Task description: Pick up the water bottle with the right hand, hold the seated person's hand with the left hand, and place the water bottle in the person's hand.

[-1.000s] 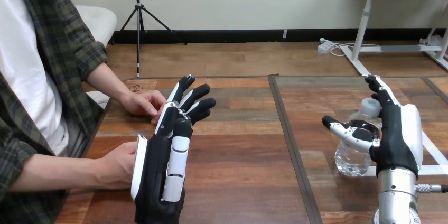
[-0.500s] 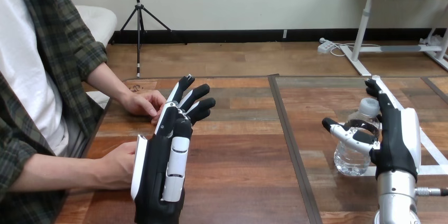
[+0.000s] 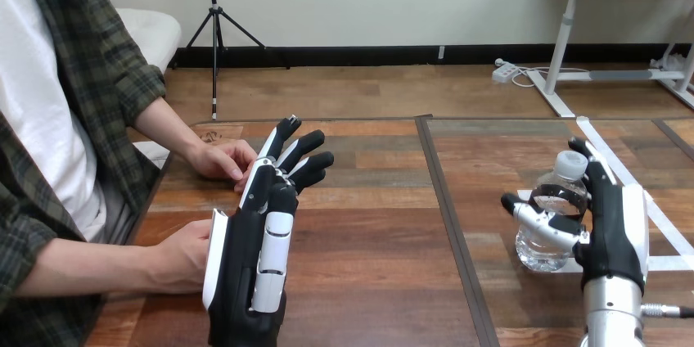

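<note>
A clear water bottle point(image 3: 547, 236) with a white cap stands on the table at the right, leaning slightly. My right hand point(image 3: 619, 228) is set against its right side and is open. Its fingers point(image 3: 596, 168) rise nearly straight behind the bottle and its thumb point(image 3: 536, 216) reaches across the front. My left hand point(image 3: 245, 261) stands on edge at the left, open, with straight fingers pointing away from me. The person's hand nearest me point(image 3: 184, 253) lies just left of its palm, touching or nearly touching the white shell; nothing is curled round it.
The person's other hand point(image 3: 219, 159) rests on the table's far left corner, close to my left fingertips. A dark seam point(image 3: 446, 200) runs front to back down the middle of the wooden table. White tape strips point(image 3: 667, 232) lie at the right.
My right hand has sunk a little and its fingertips have come down toward the bottle cap, closing in on the bottle. The bottle has shifted slightly left. My left hand and the person's hands are unchanged.
</note>
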`<act>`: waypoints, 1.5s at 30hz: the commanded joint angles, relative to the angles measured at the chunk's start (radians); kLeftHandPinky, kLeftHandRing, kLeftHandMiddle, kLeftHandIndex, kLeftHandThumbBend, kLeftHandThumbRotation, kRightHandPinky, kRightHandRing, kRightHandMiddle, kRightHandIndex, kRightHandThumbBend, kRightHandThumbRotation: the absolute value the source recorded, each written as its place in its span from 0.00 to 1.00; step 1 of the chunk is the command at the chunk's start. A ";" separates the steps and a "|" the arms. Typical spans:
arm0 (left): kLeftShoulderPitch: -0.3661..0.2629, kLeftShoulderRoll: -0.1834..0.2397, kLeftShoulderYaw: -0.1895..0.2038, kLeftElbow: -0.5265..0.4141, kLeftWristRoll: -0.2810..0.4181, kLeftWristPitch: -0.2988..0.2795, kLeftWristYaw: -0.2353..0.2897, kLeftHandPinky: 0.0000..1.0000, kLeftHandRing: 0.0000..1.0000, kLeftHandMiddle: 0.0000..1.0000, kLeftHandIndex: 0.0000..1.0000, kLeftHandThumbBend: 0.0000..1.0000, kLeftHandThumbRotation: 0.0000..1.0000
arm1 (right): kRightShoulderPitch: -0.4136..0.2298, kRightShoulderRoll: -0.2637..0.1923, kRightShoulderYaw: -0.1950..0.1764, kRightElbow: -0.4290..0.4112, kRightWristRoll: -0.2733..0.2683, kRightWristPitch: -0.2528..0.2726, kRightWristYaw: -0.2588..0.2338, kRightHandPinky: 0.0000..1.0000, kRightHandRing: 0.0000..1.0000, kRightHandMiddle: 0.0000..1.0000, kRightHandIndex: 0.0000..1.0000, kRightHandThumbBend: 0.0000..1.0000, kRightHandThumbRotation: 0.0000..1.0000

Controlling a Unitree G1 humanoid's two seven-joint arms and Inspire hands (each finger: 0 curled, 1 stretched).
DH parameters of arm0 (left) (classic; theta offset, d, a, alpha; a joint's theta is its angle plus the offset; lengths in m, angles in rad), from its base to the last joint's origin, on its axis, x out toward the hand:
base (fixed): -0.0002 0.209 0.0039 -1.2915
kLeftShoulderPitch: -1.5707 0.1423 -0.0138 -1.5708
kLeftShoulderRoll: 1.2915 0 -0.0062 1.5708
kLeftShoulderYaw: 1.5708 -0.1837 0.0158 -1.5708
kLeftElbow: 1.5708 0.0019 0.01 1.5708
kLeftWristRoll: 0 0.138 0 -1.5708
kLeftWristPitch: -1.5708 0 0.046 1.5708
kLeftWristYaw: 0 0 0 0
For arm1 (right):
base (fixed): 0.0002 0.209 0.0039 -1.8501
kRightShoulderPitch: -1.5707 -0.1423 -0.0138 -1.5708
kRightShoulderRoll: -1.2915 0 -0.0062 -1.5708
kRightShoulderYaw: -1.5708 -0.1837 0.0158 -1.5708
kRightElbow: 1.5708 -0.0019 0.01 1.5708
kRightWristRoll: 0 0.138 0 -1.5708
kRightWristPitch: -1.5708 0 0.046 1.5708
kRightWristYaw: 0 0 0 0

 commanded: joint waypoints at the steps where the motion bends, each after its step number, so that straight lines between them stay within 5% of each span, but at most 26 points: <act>1: -0.034 -0.041 -0.004 -0.015 -0.003 -0.011 -0.003 0.80 0.80 0.85 0.91 0.59 1.00 | -0.084 -0.001 -0.007 0.015 0.016 -0.044 -0.006 0.82 0.88 0.90 0.90 0.72 0.00; 34: -0.035 -0.045 0.005 -0.016 0.001 -0.008 0.007 0.80 0.78 0.83 0.90 0.62 1.00 | -0.160 0.032 0.000 0.184 0.079 -0.121 -0.019 0.82 0.82 0.83 0.83 0.70 0.00; 45: -0.033 -0.045 0.003 -0.014 0.004 -0.011 0.013 0.79 0.78 0.83 0.90 0.62 1.00 | -0.197 0.040 -0.004 0.252 0.083 -0.162 -0.048 0.74 0.75 0.75 0.75 0.71 0.00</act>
